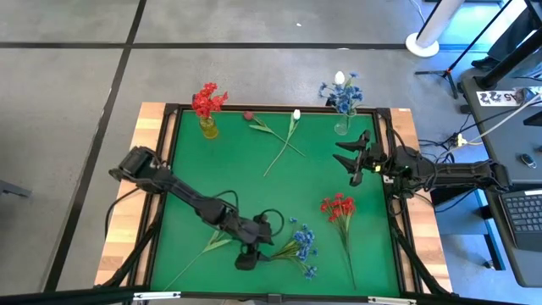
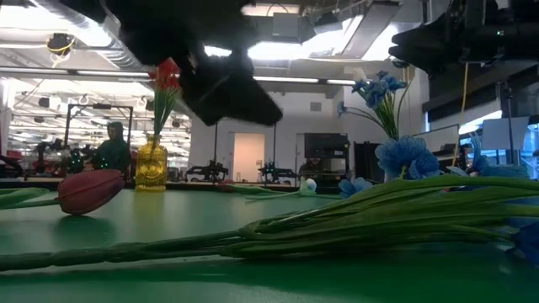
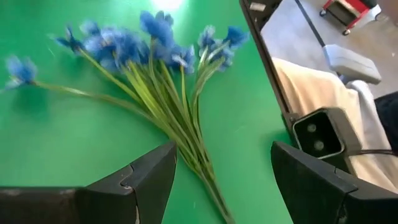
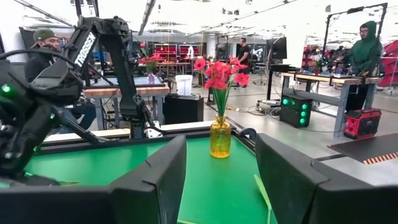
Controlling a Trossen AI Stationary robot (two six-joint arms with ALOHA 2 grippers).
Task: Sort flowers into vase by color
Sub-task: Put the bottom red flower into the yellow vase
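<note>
I have the left pincer (image 1: 246, 258) spread wide, straddling the stems of the blue flower bunch (image 1: 298, 246) on the desk (image 1: 254, 195). My right pincer (image 1: 354, 157) hangs released near the blue vase (image 1: 341, 124), gripping nothing.

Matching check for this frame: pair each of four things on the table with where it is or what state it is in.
Things:
1. yellow vase
2. clear vase
3. loose blue bunch
4. left gripper

Places or states:
a. lying on the green mat, left gripper over its stems
b. holds red blossoms
c. open, empty
d. holds blue blossoms and a white bud

Pairs: 1-b, 2-d, 3-a, 4-c
</note>
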